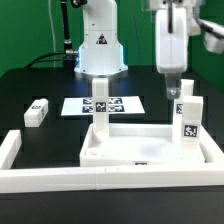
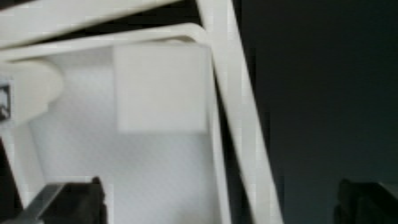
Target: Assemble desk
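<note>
In the exterior view, the white plastic tray-like tabletop (image 1: 150, 150) lies low and centre on the black worktop (image 1: 30, 85), three short white square-section legs (image 1: 100, 108) standing upright in it, a fourth leg (image 1: 37, 112) lying loose at left. The fingers (image 1: 173, 88), spread open and empty, hang just above a right-hand leg (image 1: 187, 118). In the wrist view, that leg (image 2: 160, 90) stands upright ahead of the open fingers (image 2: 71, 195).

The desk tray (image 1: 150, 150) looks like smooth white plastic with a slight sheen, as do its upright legs (image 1: 188, 120). The tabletop (image 1: 40, 80) beneath is matt black. The marker board (image 1: 100, 104) appears flat, white and paper-like.
</note>
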